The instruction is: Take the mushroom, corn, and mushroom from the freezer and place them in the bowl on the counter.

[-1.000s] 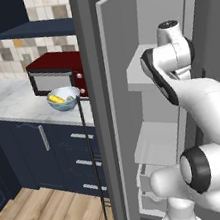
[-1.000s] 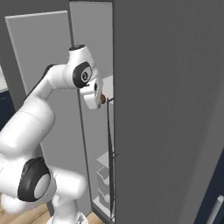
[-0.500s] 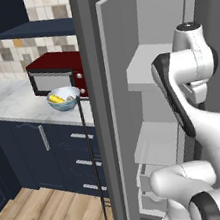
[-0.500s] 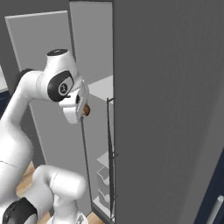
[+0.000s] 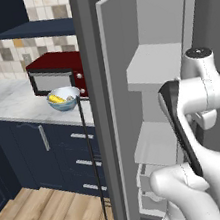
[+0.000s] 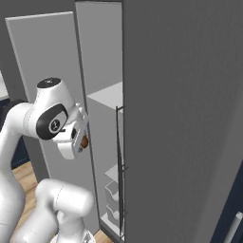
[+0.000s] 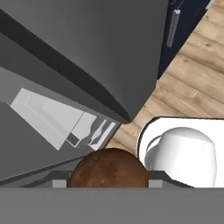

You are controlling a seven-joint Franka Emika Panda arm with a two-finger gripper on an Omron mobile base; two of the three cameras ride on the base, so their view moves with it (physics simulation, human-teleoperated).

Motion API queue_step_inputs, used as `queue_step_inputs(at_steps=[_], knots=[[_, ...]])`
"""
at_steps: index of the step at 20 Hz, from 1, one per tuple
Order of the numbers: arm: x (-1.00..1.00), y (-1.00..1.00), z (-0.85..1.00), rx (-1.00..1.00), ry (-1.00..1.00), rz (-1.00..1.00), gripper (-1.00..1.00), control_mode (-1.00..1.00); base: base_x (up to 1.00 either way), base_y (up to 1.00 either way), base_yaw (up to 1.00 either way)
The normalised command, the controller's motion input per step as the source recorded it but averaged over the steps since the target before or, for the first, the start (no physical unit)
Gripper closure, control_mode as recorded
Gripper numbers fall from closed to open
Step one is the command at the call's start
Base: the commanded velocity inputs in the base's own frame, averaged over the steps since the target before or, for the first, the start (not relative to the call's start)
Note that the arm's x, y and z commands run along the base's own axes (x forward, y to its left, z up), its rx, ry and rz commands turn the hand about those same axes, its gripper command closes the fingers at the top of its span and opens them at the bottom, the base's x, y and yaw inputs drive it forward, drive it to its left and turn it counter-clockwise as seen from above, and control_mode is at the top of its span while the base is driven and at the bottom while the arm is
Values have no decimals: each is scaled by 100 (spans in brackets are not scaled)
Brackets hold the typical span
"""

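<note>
While corn (image 5: pixel 56 98) is sitting in the bowl (image 5: pixel 63 99), we're gripping a mushroom (image 7: pixel 108 167) in the gripper (image 6: pixel 83 141), outside the freezer (image 5: pixel 155 64).

Two mushrooms (image 7: pixel 108 168); one corn (image 5: pixel 56 98); one bowl (image 5: pixel 64 104); one microwave (image 5: pixel 56 78)
</note>
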Motion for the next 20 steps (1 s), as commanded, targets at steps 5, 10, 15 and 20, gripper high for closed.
queue_step_inputs(at_steps=[5,10,15,20], knots=[[-6,0,0,0,0,0,100,-100,0,0,0],[0,0,0,0,0,0,100,100,-79,26,0],[0,0,0,0,0,0,100,100,-82,81,-5],[0,0,0,0,0,0,100,100,-15,100,-10]])
